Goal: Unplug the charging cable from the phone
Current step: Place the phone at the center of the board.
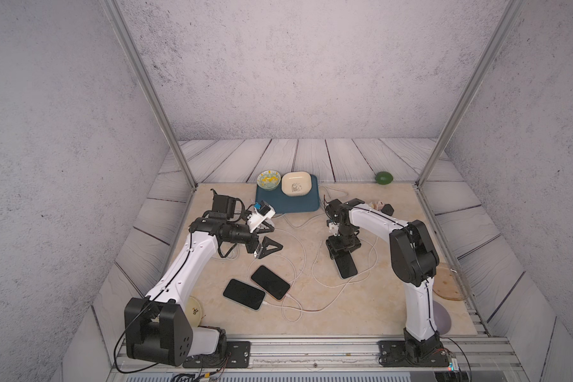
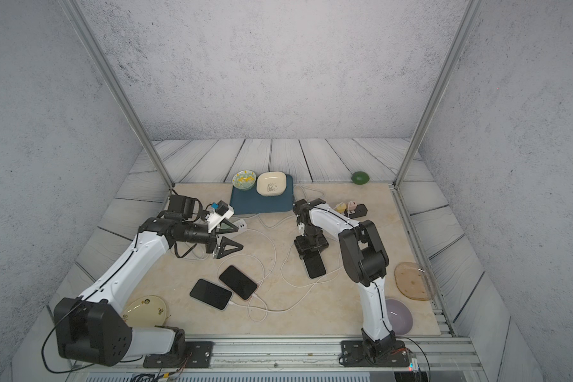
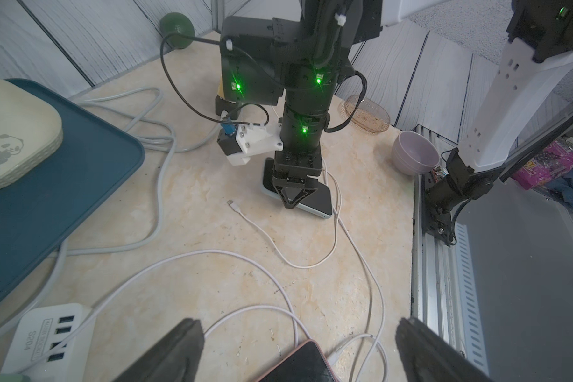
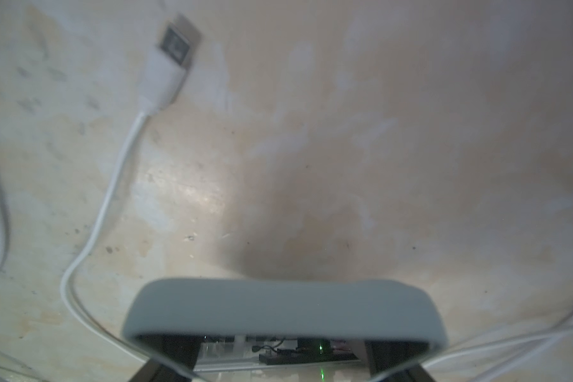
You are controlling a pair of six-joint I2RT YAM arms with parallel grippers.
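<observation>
High above the table [image 1: 361, 314], the left claw [image 1: 277, 237] hangs spread wide with nothing between its fingers. The right claw [image 1: 340, 259] pinches the grey-cased phone [image 1: 348, 270] by its long sides. The charging cable [image 3: 235, 205] lies with its plug loose near the phone, not touching it.

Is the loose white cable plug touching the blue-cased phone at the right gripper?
Apart. The left wrist view shows bare beige table between the white cable plug and the pale-blue-cased phone.
</observation>
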